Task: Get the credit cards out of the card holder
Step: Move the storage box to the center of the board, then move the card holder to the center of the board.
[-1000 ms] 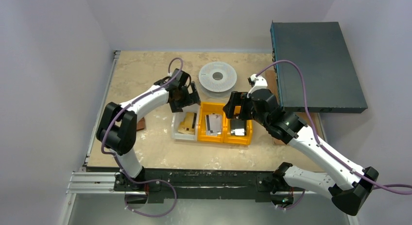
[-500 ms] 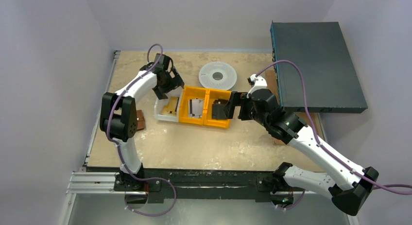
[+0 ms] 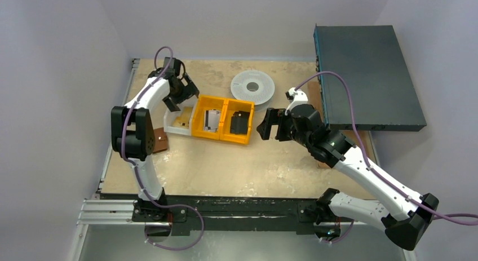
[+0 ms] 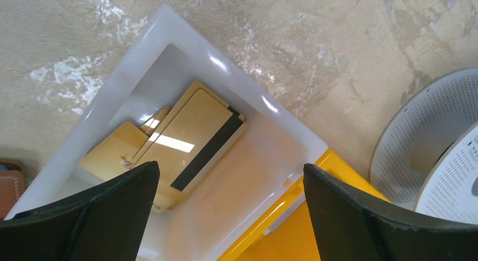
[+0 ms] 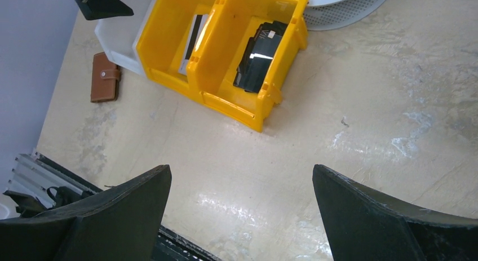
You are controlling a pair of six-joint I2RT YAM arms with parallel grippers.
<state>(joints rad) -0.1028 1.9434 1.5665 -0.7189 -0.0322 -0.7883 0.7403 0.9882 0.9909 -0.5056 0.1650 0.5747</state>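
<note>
credit cards (image 3: pixel 211 119) in bins (image 5: pixel 231 107), card holder (image 5: pixel 105 76) left

pale lilac walls (image 3: pixel 51 75) enclose a mottled beige tabletop (image 3: pixel 225 168); a dark flat box (image 3: pixel 366 75) sits at its far right corner

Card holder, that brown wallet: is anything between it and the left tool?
The white bin's side. The card holder lies shut on the table beside the white bin that the open left tool hangs over; only bare tabletop separates wallet and bin.

Left claw (image 3: pixel 181 99) and right claw (image 3: pixel 270 126) both gape wide — each angled downward, well apart.
</note>
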